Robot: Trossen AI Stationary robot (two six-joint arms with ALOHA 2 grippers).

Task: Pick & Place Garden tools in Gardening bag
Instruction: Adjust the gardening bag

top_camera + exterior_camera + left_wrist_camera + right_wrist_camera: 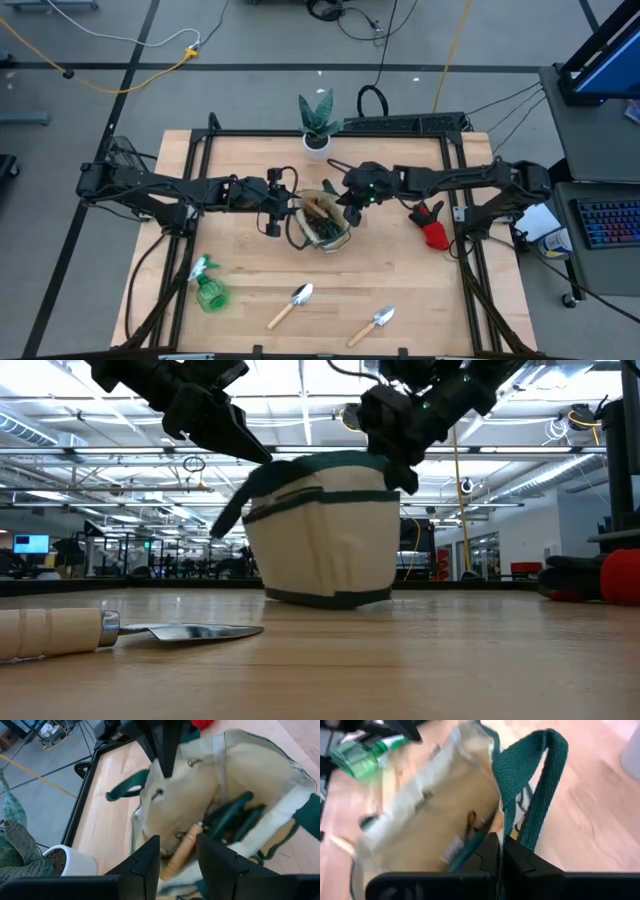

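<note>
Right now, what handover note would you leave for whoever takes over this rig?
Right gripper: shut on the dark green loop handle of the beige canvas gardening bag, mid-table.
Left gripper: open, at the bag's opposite rim, holding nothing.
Done: a wooden-handled tool lies inside the bag.
Left: two silver trowels with pale wooden handles, green spray bottle and red item on the table.

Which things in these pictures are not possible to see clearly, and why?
- Contents of the gardening bag: high view too small, both wrist views blurred; only one wooden handle is clear.
- Right gripper: shut at the bag's green handle, the pinch itself hidden.
- Trowel: low view's edge cuts its handle.
</note>
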